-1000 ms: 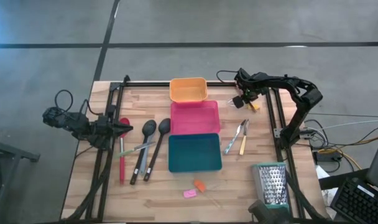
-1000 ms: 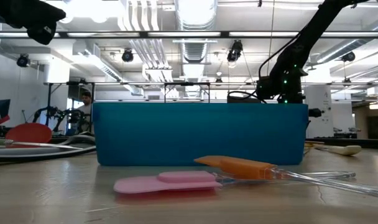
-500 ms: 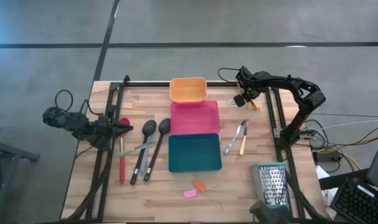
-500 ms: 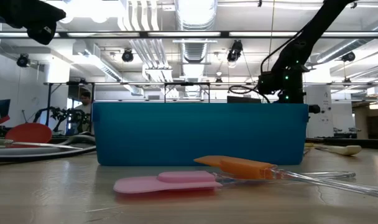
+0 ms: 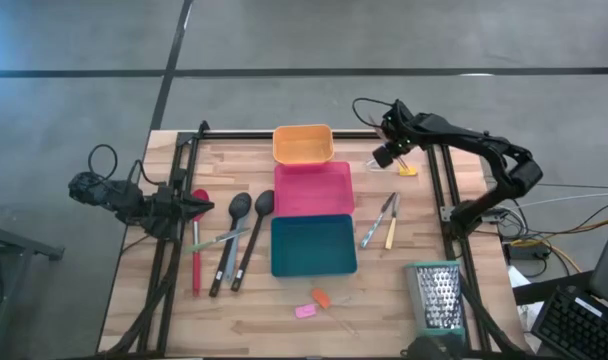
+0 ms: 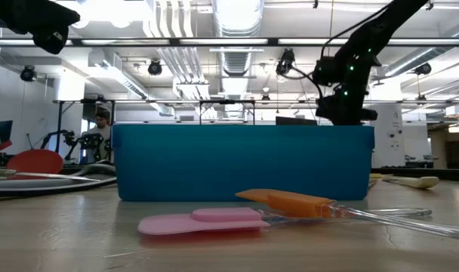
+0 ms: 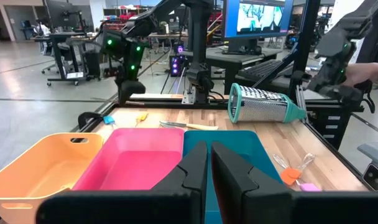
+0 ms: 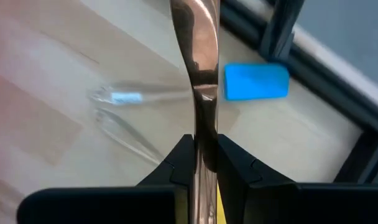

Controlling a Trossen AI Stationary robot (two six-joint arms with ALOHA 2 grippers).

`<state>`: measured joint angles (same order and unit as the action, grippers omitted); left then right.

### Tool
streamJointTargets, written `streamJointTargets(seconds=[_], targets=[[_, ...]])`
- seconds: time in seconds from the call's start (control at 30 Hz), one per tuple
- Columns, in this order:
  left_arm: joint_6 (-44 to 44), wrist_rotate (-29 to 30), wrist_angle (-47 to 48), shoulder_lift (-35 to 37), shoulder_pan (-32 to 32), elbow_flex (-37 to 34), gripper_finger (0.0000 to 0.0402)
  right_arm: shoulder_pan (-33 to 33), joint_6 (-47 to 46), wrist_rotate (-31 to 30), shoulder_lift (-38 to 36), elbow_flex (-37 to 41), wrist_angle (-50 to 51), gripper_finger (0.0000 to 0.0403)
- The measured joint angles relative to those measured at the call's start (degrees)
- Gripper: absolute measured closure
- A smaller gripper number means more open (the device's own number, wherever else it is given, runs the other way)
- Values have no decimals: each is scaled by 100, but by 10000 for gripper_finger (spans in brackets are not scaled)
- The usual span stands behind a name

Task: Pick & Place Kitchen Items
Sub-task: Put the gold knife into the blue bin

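The right end effector (image 8: 198, 165) pinches a slim metal utensil (image 8: 197, 74) above the table's (image 5: 384, 290) far right corner, apparently lifted for transfer. The left end effector (image 7: 209, 163) waits pressed together at the table's left edge.

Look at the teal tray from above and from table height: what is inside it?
From above, the teal tray shows only its bare floor, with nothing inside. From table height its front wall hides the interior, so nothing inside can be checked there.

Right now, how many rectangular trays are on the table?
3, in a line down the middle of the table: the orange tray at the far edge, the pink tray touching it, then the teal tray nearest the front. None looks hidden.
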<state>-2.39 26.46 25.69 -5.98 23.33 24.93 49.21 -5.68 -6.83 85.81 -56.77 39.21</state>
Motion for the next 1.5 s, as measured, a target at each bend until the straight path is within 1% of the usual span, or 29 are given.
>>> streamJointTargets(seconds=[0.27,0.57,0.7,0.97,1.23,1.4,1.5], targets=[[0,0,7,0,0,0,376,-342,309,575,-461,-2,-537,370],[0,0,9,0,0,0,376,-860,961,612,-673,-2,-1118,370],[0,0,11,0,0,0,376,-1108,1199,880,-681,-2,-1413,370],[0,0,15,0,0,0,376,-1514,1395,906,-681,-2,-1793,370],[0,0,15,0,0,0,376,-2040,1567,1032,-681,-2,-2413,370],[0,0,8,0,0,0,376,-2291,1742,1025,-627,-225,-2438,370],[0,0,3,0,0,0,376,-2366,1453,1014,-506,-574,-2086,370]])
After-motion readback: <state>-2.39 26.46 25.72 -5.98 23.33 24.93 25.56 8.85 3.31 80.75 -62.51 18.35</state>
